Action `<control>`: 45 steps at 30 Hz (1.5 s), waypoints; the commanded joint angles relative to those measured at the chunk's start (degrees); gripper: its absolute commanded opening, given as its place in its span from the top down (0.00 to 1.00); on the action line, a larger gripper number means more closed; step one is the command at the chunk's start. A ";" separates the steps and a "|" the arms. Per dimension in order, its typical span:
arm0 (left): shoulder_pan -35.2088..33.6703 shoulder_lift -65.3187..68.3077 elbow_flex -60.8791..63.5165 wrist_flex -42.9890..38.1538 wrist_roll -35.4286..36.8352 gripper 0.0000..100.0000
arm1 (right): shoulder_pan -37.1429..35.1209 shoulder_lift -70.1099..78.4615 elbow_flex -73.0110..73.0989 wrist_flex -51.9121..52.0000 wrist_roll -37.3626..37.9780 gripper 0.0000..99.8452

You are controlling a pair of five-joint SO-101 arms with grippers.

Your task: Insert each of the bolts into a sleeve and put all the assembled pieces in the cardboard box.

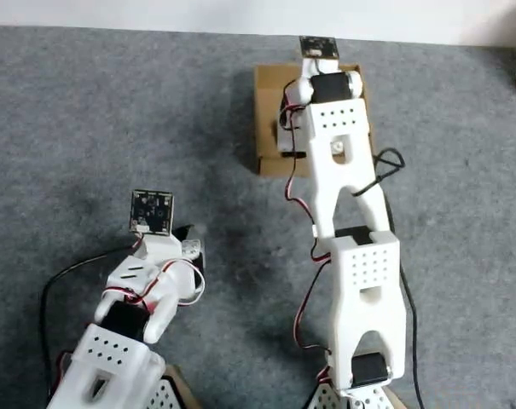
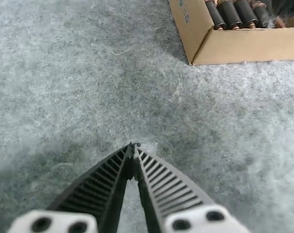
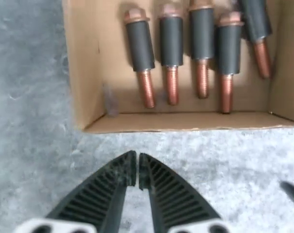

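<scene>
The cardboard box [image 1: 270, 119] sits at the far side of the grey carpet [image 1: 113, 111], a little right of centre, and the right arm [image 1: 347, 170] is stretched out over it. Five assembled pieces [image 3: 171, 41] lie side by side on the box floor, each a copper-coloured bolt pushed through a dark sleeve, threaded ends pointing toward the near wall of the box. The right gripper [image 3: 137, 160] hangs over the carpet just on the near side of that wall, its fingers pressed together with nothing between them. The left arm [image 1: 147, 290] is folded back at the near left, well apart from the box, and the left gripper [image 2: 133, 150] is likewise closed and empty above bare carpet. With both tools holding nothing and five pieces already boxed, I'd judge the job done or all but done – whatever might remain lies beyond what I can make out from here
</scene>
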 commanded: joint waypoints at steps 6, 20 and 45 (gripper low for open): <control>-3.47 -0.66 -0.75 11.52 -10.37 0.99 | 4.18 -10.15 14.37 0.84 -0.53 0.99; -12.00 -0.75 -0.92 28.13 -10.73 0.99 | 5.14 -36.53 53.49 -5.93 3.08 0.99; -23.43 -0.75 1.10 30.33 -17.05 0.99 | 7.69 -93.67 116.53 -33.63 6.33 1.00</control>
